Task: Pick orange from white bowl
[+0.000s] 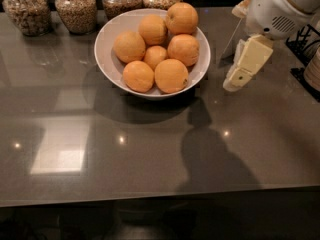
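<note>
The white bowl (109, 59) stands at the back middle of the dark grey counter. It holds several oranges in a heap, with a smaller one (155, 57) in the middle. The large orange (183, 49) on the right side lies closest to my gripper. My gripper (243, 66), cream-coloured under a white wrist, hangs just right of the bowl's right rim, above the counter, pointing down and to the left. It touches neither the bowl nor any orange and holds nothing.
Several glass jars of grain (76, 9) line the back edge behind the bowl. A white sign stand (235, 26) is partly hidden behind the arm. A black rack (306, 39) sits at the far right. The counter's front edge (150, 196) runs across the bottom.
</note>
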Available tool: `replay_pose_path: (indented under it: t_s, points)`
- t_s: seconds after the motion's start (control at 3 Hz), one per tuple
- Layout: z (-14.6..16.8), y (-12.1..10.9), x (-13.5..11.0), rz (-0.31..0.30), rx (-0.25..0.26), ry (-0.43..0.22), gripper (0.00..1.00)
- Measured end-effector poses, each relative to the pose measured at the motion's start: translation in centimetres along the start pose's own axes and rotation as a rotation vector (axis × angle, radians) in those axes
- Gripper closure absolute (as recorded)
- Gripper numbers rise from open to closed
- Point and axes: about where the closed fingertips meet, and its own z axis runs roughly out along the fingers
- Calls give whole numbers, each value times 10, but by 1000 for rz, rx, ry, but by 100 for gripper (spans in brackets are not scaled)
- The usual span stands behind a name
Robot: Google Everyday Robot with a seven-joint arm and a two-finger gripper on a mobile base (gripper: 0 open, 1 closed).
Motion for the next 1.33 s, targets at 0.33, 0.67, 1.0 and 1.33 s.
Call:
replay_pose_path:
  t_s: [0.33,0.67,1.0,1.33]
  points:
    - [9,-29,-32,8,49,-52,0]
    - [9,-29,-32,8,49,-52,0]
    - [8,-43,-45,10,76,-66,0]
    - [18,-73,-65,54,98,-117,0]
